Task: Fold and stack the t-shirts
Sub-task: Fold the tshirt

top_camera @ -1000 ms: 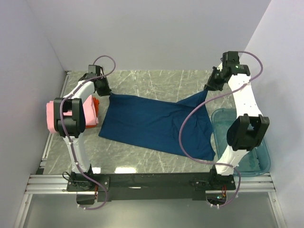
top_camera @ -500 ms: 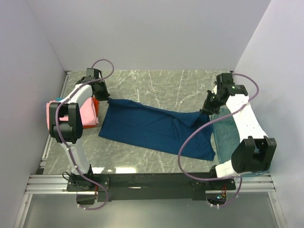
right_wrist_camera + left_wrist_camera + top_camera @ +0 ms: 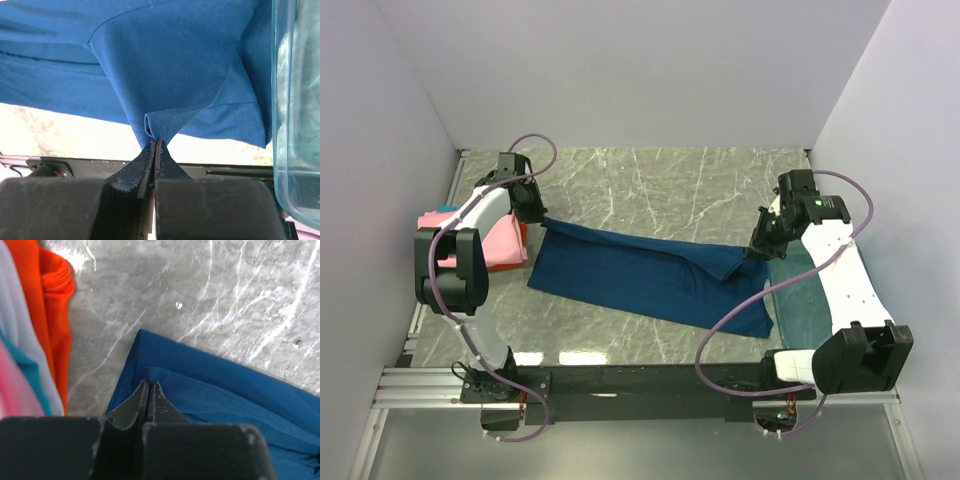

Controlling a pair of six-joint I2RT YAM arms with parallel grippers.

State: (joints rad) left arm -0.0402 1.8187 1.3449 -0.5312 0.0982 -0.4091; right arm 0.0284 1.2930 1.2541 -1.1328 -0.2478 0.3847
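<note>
Top external: navy t-shirt (image 3: 640,275) being folded over.
Left gripper (image 3: 148,383), right gripper (image 3: 156,142): being clamped on its edge.
Next: level lowering being called for.

left end effector (image 3: 538,212): clamped tight, forearm stretched forward | right end effector (image 3: 757,248): clamped tight, forearm stretched forward

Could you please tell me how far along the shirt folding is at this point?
Looks done: a pink shirt, orange shirt and teal shirt lie stacked at the left of the table. In hand: the left gripper and right gripper are each shut on a corner of the navy t-shirt, mid-fold. Left: finishing that fold and adding it to the stack.
</note>
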